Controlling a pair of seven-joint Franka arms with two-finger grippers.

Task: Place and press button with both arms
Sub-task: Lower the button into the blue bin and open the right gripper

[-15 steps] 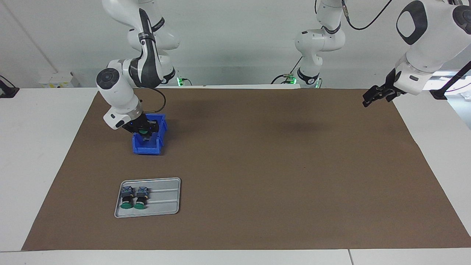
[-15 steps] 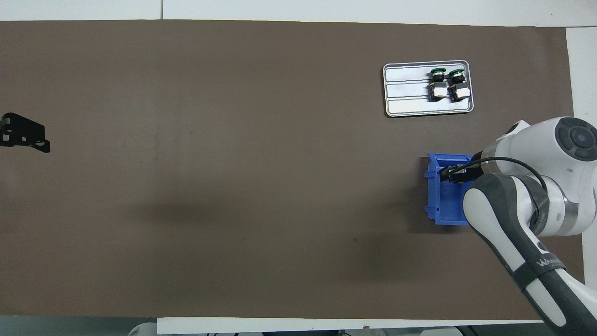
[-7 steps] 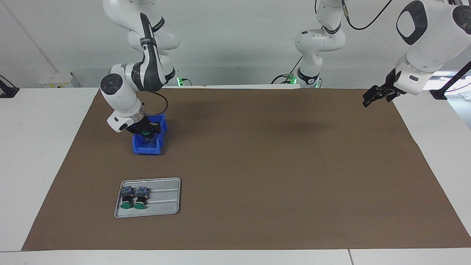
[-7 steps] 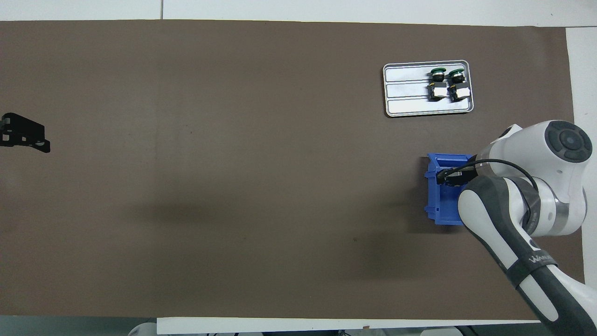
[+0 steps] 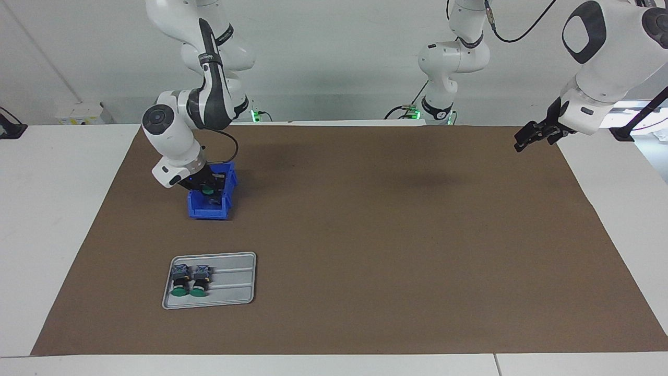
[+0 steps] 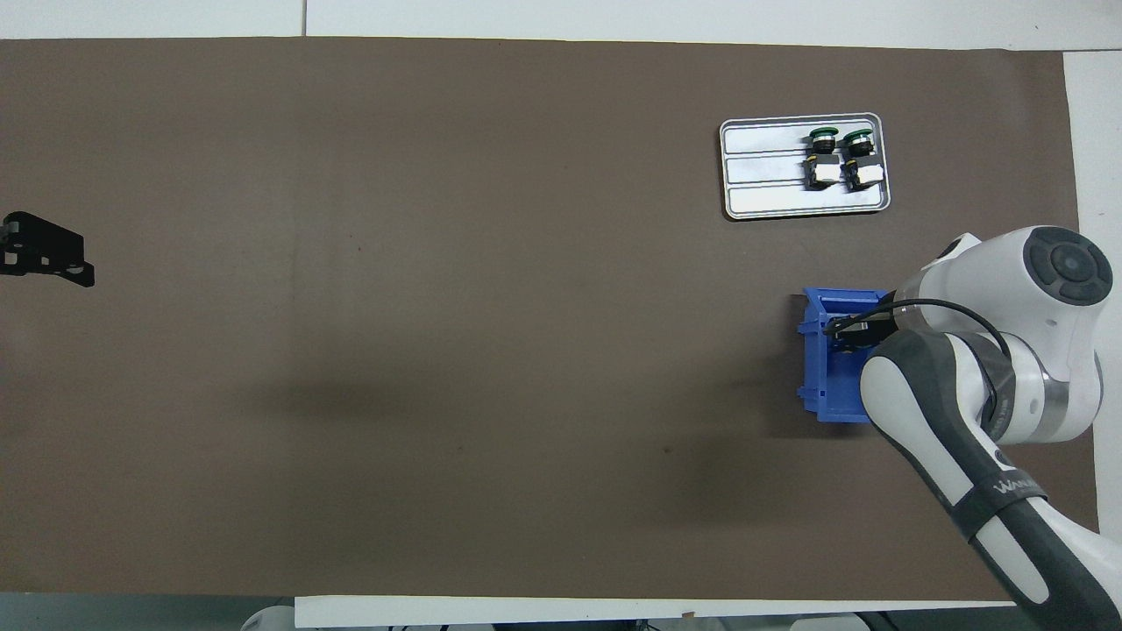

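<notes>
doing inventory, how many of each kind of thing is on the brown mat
green buttons: 3, two on the tray, one in the bin at the right gripper
grey tray: 1
blue bin: 1
total: 5

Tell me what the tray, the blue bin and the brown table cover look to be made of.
Tray: probably metal, silver-grey with a soft sheen, pressed ridges and a rolled rim. Blue bin: looks like moulded plastic, evenly saturated blue, with ribbed walls showing in the overhead view. Table cover: matte brown sheet lying flat without glare, paper or card by its look, though thin felt cannot be ruled out.
</notes>
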